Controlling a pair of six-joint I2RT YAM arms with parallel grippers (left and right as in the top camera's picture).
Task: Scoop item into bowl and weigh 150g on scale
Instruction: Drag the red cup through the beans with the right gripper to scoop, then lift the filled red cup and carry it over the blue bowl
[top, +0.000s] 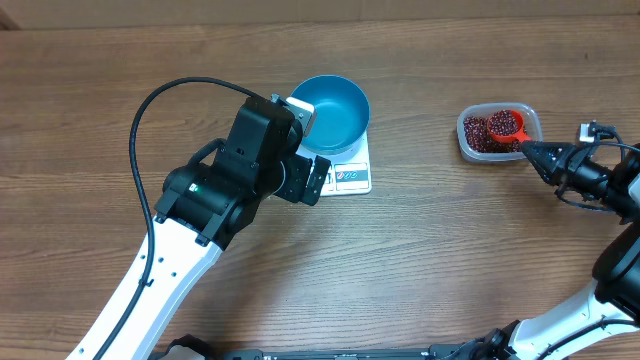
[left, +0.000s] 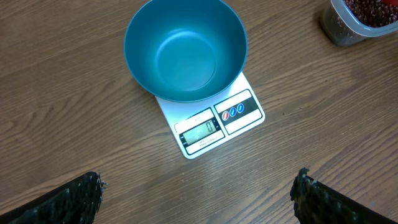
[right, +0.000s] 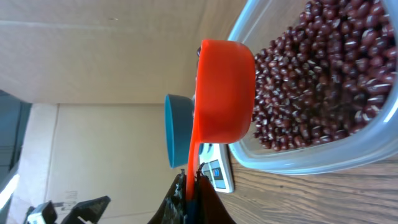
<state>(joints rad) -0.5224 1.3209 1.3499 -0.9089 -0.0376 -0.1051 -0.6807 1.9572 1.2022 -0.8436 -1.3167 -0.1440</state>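
The right claw (right: 191, 199) was clenched on a red scoop (right: 224, 93) at the tub of beans (right: 323, 81), and the blue bowl (top: 335, 110) sat on the scale (top: 352, 176).

From above, the clear tub (top: 470, 148) was far off to the right of the scale on the wooden table (top: 420, 260), with the scoop's cup over the beans. The right wrist view showed the thin handle pinched between the dark fingers, but not the inside of the cup. The left wrist view showed the bowl was empty, and it showed the scale's grey screen and buttons. The left claw (left: 196, 202) was released, its fingers spread wide, holding nothing, high above the table near the scale.
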